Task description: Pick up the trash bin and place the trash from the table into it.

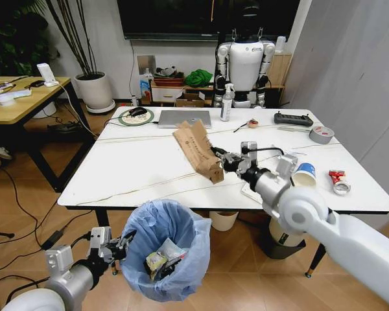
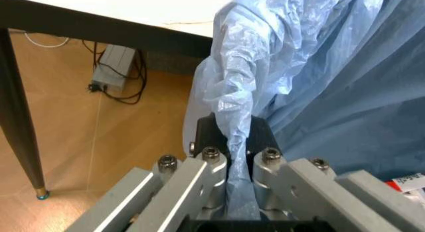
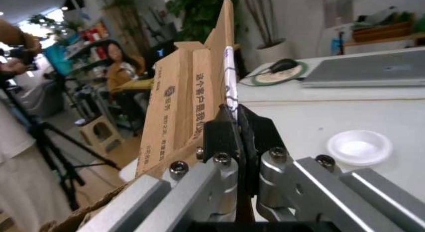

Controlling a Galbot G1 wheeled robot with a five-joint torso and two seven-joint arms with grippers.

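While the left gripper (image 1: pixel 121 245) held the trash bin (image 1: pixel 166 256) below the table (image 1: pixel 136 170) edge, its fingers (image 2: pixel 207 137) were clamped on a fold of the blue liner, a pinch plain only from the left wrist. Farther right, the right gripper (image 1: pixel 222 159) held the brown cardboard piece (image 1: pixel 198 150) above the tabletop; the right wrist view showed its pads (image 3: pixel 219 137) shut on the card's edge, the card (image 3: pixel 189 92) standing up past them.

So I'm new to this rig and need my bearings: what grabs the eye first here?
The right gripper holds a brown cardboard piece above the white marble-look table. Below the table's near edge, the left gripper pinches the light-blue liner of the trash bin, which already holds wrappers. A blue-and-white paper cup waits on the table beside the right arm.
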